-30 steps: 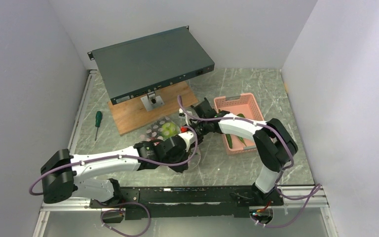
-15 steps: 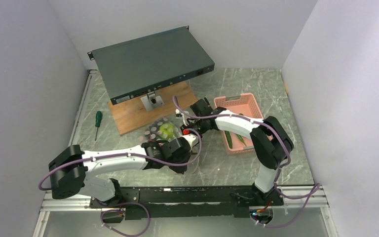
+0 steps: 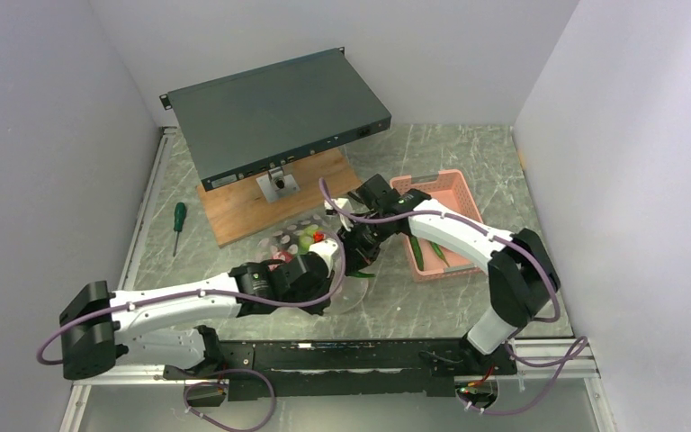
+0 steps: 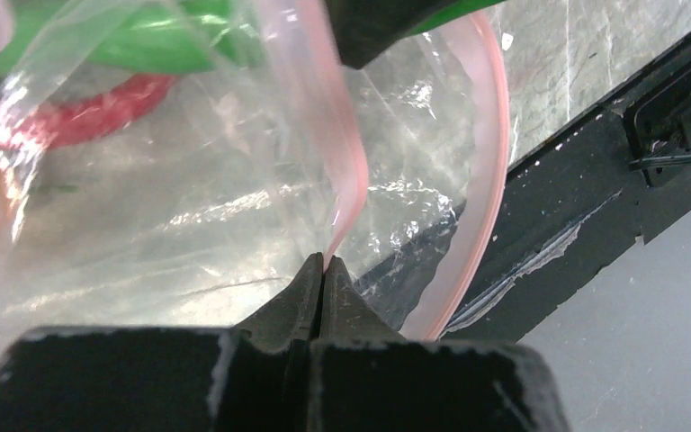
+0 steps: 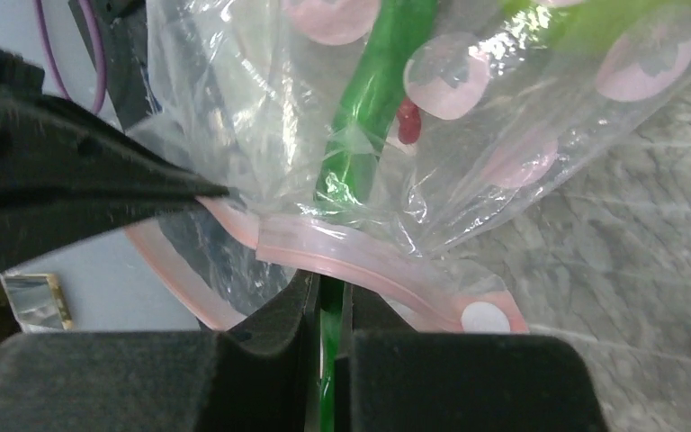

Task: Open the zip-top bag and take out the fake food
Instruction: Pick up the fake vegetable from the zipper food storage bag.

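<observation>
The clear zip-top bag [image 3: 290,241] with pinkish dots lies at the table's centre, its mouth open. My left gripper [image 4: 324,263] is shut on one side of the bag's pink zip strip [image 4: 346,171]. My right gripper [image 5: 328,292] is shut on a long green pod [image 5: 369,99] that runs from inside the bag out through the mouth, over the other pink rim [image 5: 360,261]. Fake food still shows inside: a green apple [image 3: 306,239] and a red piece [image 3: 318,236]. In the top view the right gripper [image 3: 358,252] sits just right of the bag.
A pink slotted basket [image 3: 454,193] stands right of the bag with green pods [image 3: 418,252] in it. Behind are a wooden board [image 3: 243,211] and a dark rack unit [image 3: 270,112]. A green-handled screwdriver [image 3: 178,220] lies at the left.
My right gripper has risen a little with the green pod in it. The left arm has shifted slightly leftward while keeping its hold on the bag's rim.
</observation>
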### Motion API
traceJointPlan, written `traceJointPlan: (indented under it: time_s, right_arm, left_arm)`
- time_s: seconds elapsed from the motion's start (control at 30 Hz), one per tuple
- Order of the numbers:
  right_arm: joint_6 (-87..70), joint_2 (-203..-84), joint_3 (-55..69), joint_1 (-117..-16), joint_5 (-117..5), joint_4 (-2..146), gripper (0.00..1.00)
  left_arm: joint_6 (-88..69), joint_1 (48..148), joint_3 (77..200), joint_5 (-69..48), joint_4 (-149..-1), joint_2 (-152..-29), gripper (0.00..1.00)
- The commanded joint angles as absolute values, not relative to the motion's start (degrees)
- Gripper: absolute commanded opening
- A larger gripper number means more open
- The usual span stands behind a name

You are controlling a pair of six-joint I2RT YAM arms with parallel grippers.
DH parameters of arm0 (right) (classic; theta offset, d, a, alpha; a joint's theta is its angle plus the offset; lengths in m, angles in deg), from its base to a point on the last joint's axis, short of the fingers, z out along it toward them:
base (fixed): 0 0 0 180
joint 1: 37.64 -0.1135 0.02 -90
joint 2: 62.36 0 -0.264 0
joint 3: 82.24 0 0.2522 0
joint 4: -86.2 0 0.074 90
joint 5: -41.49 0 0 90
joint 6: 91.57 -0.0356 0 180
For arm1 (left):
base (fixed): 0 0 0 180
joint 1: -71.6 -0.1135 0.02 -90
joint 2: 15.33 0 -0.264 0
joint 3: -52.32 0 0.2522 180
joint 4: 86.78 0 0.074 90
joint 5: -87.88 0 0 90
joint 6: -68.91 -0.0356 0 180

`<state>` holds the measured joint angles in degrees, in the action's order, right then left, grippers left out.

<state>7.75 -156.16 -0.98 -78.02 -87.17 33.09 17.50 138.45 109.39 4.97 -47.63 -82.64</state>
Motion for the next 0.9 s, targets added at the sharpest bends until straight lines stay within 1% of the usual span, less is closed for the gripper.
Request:
traceJointPlan:
  time_s: [0.0, 0.13, 0.27, 0.37, 0.47, 0.6, 0.73, 0.87]
  right_arm:
    - [12.83, -151.33, 0.44, -77.86, -84.83, 28.50, 0.00]
    - [17.05, -151.84, 1.03, -77.90, -86.34, 23.97, 0.00]
    - [26.98, -155.12, 4.08, -77.90, -89.35, 13.43, 0.00]
    - [32.53, -156.15, 4.93, -77.90, -91.26, 9.42, 0.00]
    - [34.53, -155.56, 4.48, -77.91, -91.08, 9.22, 0.00]
    - [36.40, -154.74, 4.16, -77.89, -87.15, 9.13, 0.00]
    - [34.20, -153.59, 1.44, -77.92, -81.84, 14.65, 0.00]
    - [32.90, -155.29, -2.25, -78.63, -75.32, 21.01, 0.00]
  left_arm:
    - [19.39, 138.66, 108.68, 10.16, -45.72, -78.33, 0.00]
    - [19.93, 138.68, 108.11, 12.25, -44.43, -74.68, 0.00]
    - [20.85, 138.66, 107.32, 14.34, -43.17, -70.91, 0.00]
    - [21.76, 138.68, 106.30, 15.72, -43.18, -68.79, 0.00]
    - [22.19, 138.66, 105.28, 16.16, -43.21, -68.16, 0.00]
    - [22.54, 138.68, 103.92, 16.45, -42.54, -68.95, 0.00]
    - [23.28, 138.66, 101.73, 16.25, -43.36, -69.84, 0.00]
    - [23.01, 138.66, 100.85, 13.82, -48.61, -70.84, 0.00]
